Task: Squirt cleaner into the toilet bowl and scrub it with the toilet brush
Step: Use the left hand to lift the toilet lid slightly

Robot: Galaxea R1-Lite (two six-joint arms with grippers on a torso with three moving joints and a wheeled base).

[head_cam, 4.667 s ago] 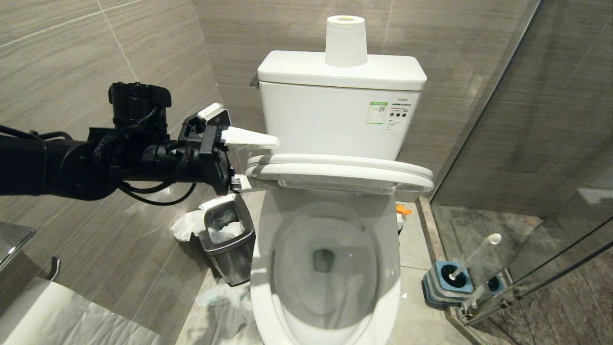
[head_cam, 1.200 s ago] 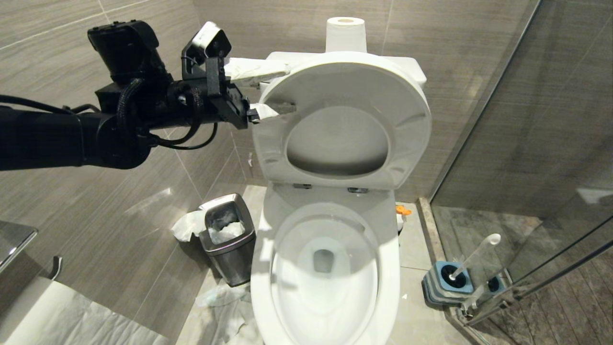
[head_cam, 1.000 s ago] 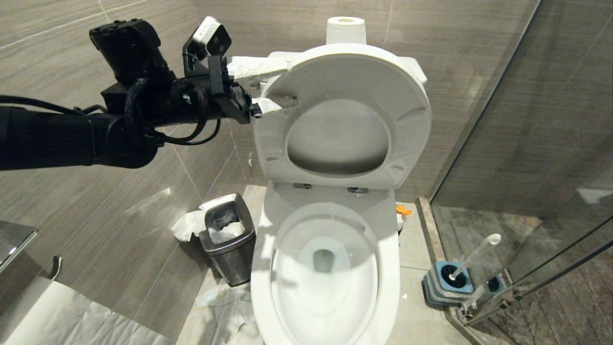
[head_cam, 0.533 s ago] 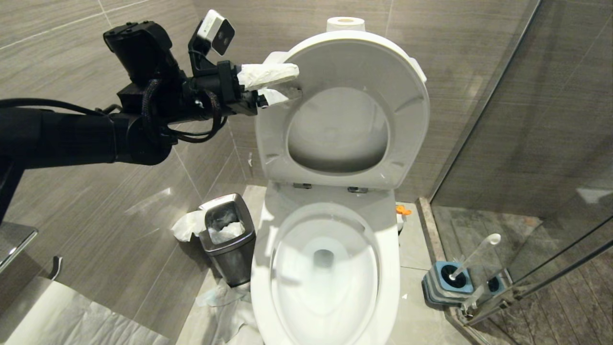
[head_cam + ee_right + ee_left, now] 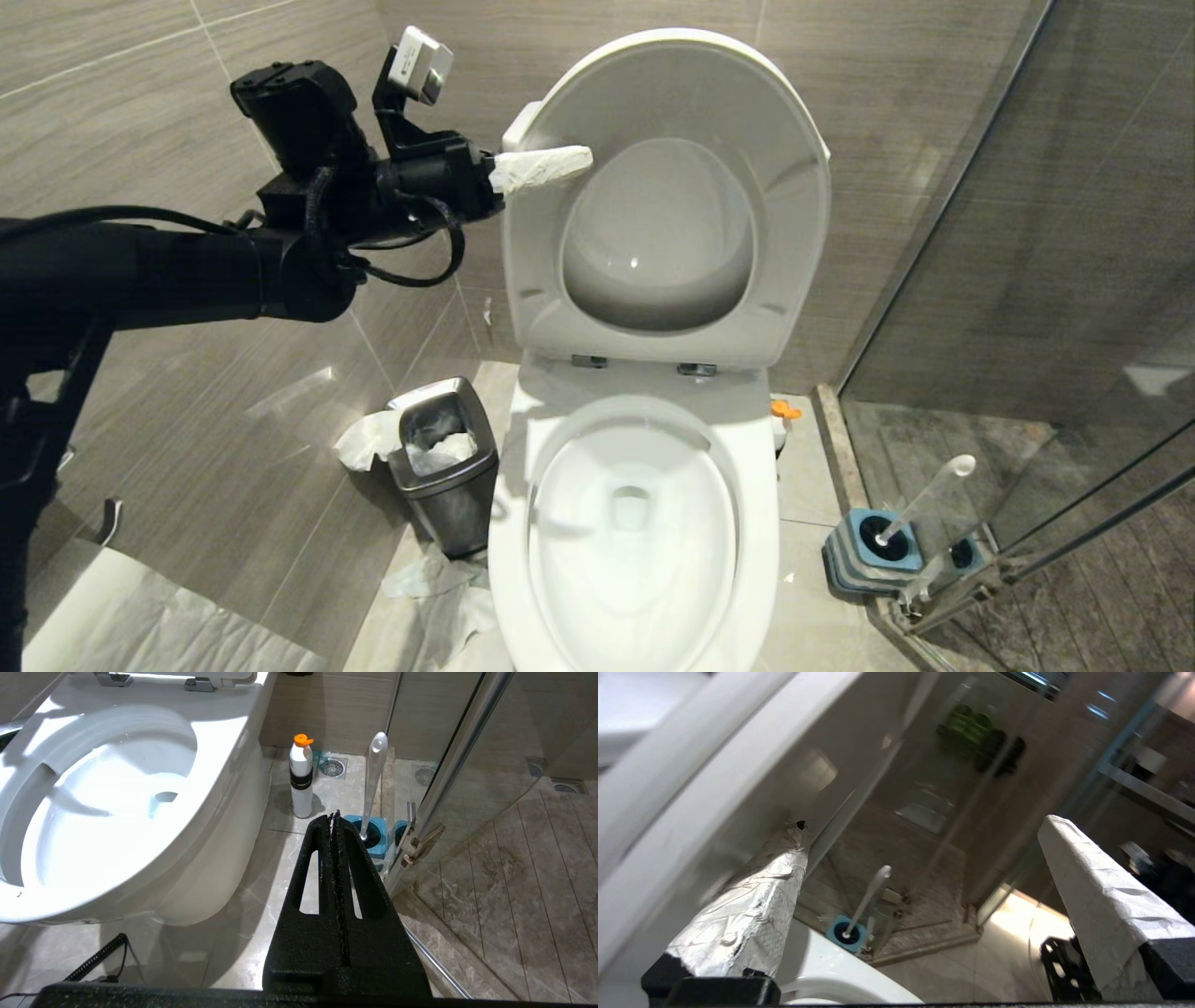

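The white toilet bowl (image 5: 512, 560) stands uncovered, with its seat and lid (image 5: 803, 187) tipped up almost upright. My left gripper (image 5: 560, 166) is open at the seat's upper left rim. One paper-wrapped finger (image 5: 752, 914) lies against the seat, and nothing is between the fingers. The toilet brush (image 5: 926, 497) leans in its blue holder (image 5: 873, 553) on the floor to the right, also seen as the brush (image 5: 373, 779). A white bottle with an orange cap (image 5: 301, 777), by its look the cleaner, stands beside the bowl. My right gripper (image 5: 332, 814) hangs shut and empty, low on the toilet's right.
A steel waste bin (image 5: 443, 467) stuffed with paper stands left of the toilet, and loose tissue (image 5: 439, 597) lies on the floor before it. The glass shower door (image 5: 1027, 280) closes off the right side behind the brush holder. A tiled wall runs along the left.
The seat and lid have swung up from partly raised to nearly upright and now hide the tank and paper roll. My left gripper rose with them and its wrist rolled.
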